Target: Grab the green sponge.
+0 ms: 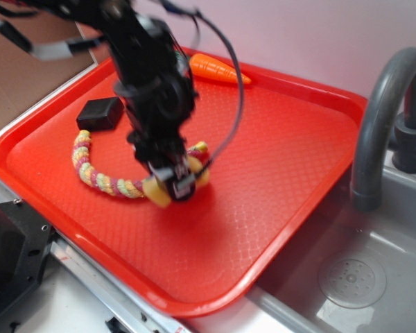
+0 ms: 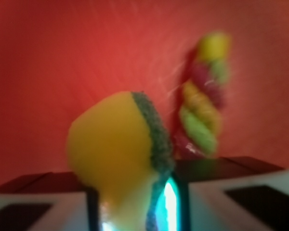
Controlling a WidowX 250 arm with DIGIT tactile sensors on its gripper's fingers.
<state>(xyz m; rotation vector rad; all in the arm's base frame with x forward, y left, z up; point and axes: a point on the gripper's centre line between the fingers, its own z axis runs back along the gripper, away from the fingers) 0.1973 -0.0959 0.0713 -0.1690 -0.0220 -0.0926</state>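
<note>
**Sponge pinched, tray center**

Gripper [image 1: 172,182] clamped on green sponge [image 2: 116,144], yellow foam bulging out w/ green scour face to one side, low over red tray [image 1: 284,201]. Just behind: rope [image 2: 202,113]. Farther: black block [image 1: 100,113], carrot [image 1: 218,69].

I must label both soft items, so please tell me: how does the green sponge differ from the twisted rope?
The green sponge is a plain yellow foam wedge with a dark green edge; the twisted rope is braided in several colours. The sponge is short and chunky, the rope long and curved. The sponge sits between the gripper fingers; the rope lies free on the red tray.
</note>
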